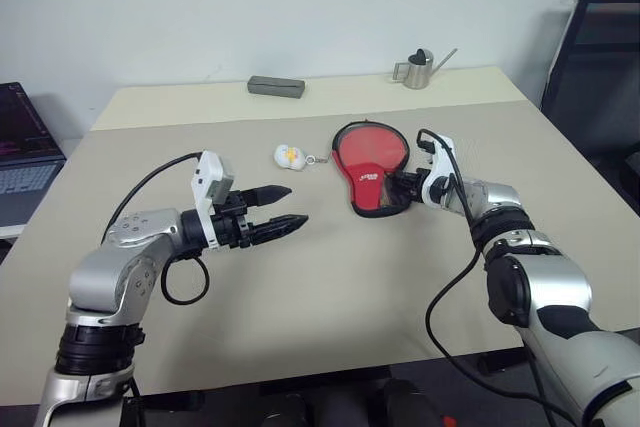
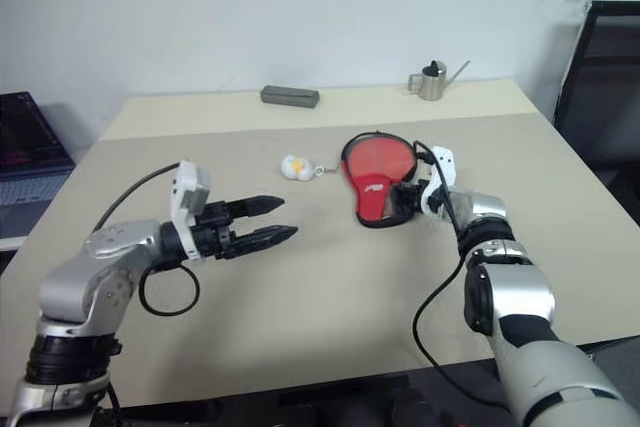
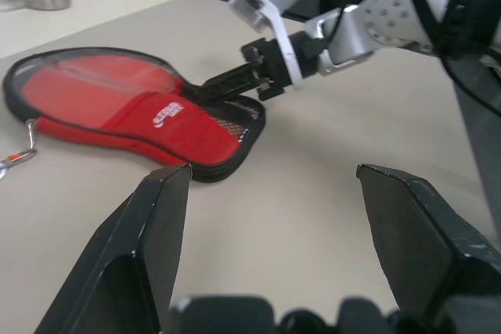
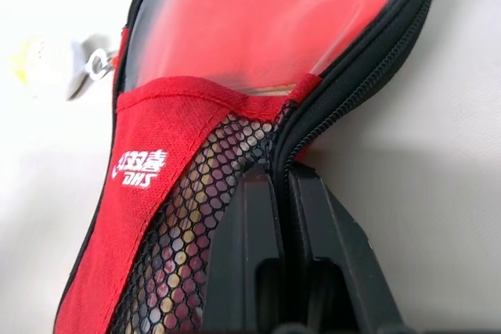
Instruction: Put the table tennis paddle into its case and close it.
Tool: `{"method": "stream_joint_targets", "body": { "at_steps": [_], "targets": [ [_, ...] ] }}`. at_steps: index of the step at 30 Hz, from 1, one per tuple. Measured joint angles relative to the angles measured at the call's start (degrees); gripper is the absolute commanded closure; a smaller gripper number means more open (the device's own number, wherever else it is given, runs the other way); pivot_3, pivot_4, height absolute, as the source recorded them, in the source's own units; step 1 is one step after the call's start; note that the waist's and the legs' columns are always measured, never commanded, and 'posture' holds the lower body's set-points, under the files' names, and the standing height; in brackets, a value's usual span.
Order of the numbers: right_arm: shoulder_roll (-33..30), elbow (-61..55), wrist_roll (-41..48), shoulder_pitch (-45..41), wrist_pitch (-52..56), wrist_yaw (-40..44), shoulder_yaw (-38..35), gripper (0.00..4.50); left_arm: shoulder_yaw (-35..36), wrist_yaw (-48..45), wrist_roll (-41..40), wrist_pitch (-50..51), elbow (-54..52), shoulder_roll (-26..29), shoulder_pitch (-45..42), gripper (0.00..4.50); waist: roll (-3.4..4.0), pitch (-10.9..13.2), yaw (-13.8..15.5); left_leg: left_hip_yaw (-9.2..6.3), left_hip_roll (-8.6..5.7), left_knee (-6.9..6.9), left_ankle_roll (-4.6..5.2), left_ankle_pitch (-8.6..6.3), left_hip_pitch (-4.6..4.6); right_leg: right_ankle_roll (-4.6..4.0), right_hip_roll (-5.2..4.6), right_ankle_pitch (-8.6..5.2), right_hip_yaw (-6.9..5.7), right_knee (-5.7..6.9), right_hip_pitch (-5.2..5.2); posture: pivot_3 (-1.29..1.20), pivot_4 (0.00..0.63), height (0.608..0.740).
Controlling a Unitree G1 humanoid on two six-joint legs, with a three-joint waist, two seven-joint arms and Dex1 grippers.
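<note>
Soft, even indoor light is falling from above, and the beige table (image 1: 330, 277) is reading bright with only faint shadows. A pale sheen is lying across the case (image 4: 258, 29) window in the right wrist view. The plush charm (image 4: 43, 64) is washing out and blurring.

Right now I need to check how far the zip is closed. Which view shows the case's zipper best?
The right wrist view: the case is close up, and its zipper teeth run along the black edge down to the shut right gripper. The left wrist view shows the whole case side-on; both eye views show it small, no zipper detail.
</note>
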Motion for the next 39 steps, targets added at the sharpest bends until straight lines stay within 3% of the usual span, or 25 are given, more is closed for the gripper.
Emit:
{"method": "stream_joint_targets", "body": {
  "at_steps": [15,24,30,39],
  "targets": [
    [0.36,-49.12,6.54,20.10,32.72,-3.10,3.66,4.47,-3.67,-7.73,-2.23,1.06,-1.14,4.95,0.61,0.80,0.02,0.01,1.13,-0.01,0.02,-0.01,0.00,-0.02,-0.02,0.00,0.00,0.00,-0.01,-0.02,-0.02,0.00,0.150,0.740],
    [6.38,-71.02,9.72,28.35,51.76,-11.17,-3.37,4.47,-4.18,-10.93,-1.78,-0.69,-2.88,9.16,5.05,0.80,0.02,0.01,1.55,-0.04,0.03,-0.05,0.00,-0.03,-0.02,-0.01,0.00,-0.01,-0.03,-0.05,-0.02,0.00,0.150,0.740],
    [7.31,-80.45,13.89,35.41,56.19,-14.19,-4.96,4.47,-4.15,-11.21,-2.30,-0.66,-5.67,9.69,7.83,0.80,0.03,0.02,1.90,-0.05,0.04,-0.07,0.00,-0.03,-0.01,-0.02,-0.01,-0.02,-0.06,-0.06,-0.01,0.00,0.150,0.740],
    [7.45,-88.88,27.84,46.56,55.67,-23.52,-7.62,4.47,-4.72,-12.31,-2.77,-0.52,-6.72,9.73,8.12,0.80,0.03,0.02,2.72,-0.06,0.05,-0.09,0.00,-0.03,0.01,-0.03,0.00,-0.05,-0.09,-0.08,0.04,0.00,0.150,0.740]
  ]
}}
